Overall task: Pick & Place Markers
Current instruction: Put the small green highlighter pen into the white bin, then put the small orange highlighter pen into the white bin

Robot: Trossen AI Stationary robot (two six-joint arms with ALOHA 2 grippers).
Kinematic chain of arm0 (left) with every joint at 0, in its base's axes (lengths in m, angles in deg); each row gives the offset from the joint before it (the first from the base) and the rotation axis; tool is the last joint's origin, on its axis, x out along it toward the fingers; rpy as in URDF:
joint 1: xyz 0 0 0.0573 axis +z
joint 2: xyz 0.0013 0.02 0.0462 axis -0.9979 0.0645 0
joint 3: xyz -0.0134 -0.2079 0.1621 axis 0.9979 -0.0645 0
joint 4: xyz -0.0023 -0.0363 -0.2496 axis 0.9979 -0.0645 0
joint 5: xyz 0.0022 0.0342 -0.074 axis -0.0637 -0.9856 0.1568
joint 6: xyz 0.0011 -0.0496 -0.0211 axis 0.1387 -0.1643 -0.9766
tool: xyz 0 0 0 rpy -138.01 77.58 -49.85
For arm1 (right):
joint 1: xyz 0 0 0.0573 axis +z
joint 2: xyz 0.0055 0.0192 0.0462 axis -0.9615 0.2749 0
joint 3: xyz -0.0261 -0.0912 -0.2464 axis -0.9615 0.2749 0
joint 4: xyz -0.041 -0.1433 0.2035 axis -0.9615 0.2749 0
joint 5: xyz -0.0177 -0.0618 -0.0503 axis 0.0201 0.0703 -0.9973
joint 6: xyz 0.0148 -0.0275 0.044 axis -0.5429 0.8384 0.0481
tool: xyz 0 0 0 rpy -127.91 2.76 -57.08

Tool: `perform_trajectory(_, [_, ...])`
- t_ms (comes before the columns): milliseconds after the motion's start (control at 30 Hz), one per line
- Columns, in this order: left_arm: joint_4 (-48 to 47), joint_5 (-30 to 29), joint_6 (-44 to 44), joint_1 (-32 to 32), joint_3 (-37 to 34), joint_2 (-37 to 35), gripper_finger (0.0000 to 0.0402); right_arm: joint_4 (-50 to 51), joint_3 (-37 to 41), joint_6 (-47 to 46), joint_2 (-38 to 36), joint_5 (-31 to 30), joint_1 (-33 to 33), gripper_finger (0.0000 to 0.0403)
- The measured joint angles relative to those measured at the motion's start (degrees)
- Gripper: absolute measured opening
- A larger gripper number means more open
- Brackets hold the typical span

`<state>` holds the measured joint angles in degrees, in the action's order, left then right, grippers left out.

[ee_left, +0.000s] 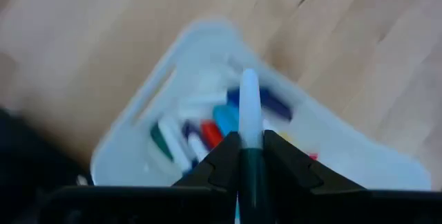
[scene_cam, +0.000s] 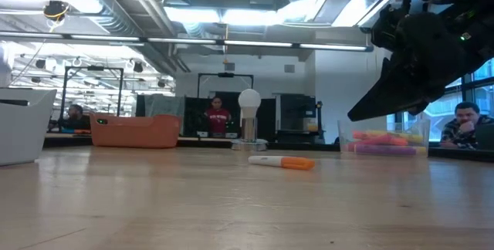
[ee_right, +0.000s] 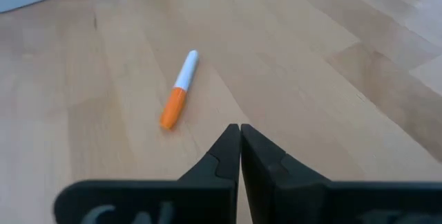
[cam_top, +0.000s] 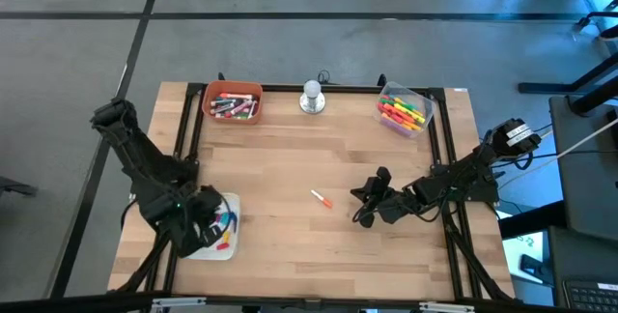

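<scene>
High view first: we see the left gripper over the white tray at the near-left corner of the bench, and the left wrist view shows it grasping a marker with a white body, fingers clamped on its dark end, right above the tray's pile of blue, red, green and white markers.

Over to the right side now. We find the right gripper low over the middle of the bench, reaching in from the right, and its wrist view shows the two fingers pressed together with nothing between them, clenched empty. Just beyond its tips lies the lone orange-capped marker, flat on the wood, near the gripper but not touching it. In the low view that same marker rests on its side at the centre of the bench, with the right arm hanging above to the right.

Along the far edge we spot an orange bin of markers on the left, a white light bulb on a silver base in the middle and a clear bin of bright markers on the right. People sit in the room behind.
</scene>
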<state>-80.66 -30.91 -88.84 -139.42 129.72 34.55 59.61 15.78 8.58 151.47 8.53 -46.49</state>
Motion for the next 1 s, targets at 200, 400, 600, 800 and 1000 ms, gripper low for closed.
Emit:
perform_trajectory(200, [0.4, 7.6, -9.8, -3.0, -5.4, 3.2, 0.0076, -1.5, 0.0, 0.1, 0.0, 1.4, 0.0, 0.0014])
perform_trajectory(400, [-0.6, 8.7, -10.6, -2.4, -7.7, 5.3, 0.0110, -2.0, 0.0, 0.3, 0.0, 1.4, 0.0, 0.0014])
perform_trajectory(600, [-3.6, -0.7, -10.1, 0.4, -7.6, 4.7, 0.0141, -2.0, 0.0, 0.3, 0.0, 1.3, -0.4, 0.0014])
perform_trajectory(800, [-3.6, -13.9, -4.7, 5.8, -5.9, 4.0, 0.0151, -2.0, 0.0, 1.4, 0.0, 1.3, -0.5, 0.0014])
perform_trajectory(1000, [-3.0, -23.1, 9.5, 8.7, -0.3, 4.0, 0.0145, -2.0, 0.0, 1.5, 0.0, 1.3, -0.5, 0.0014])
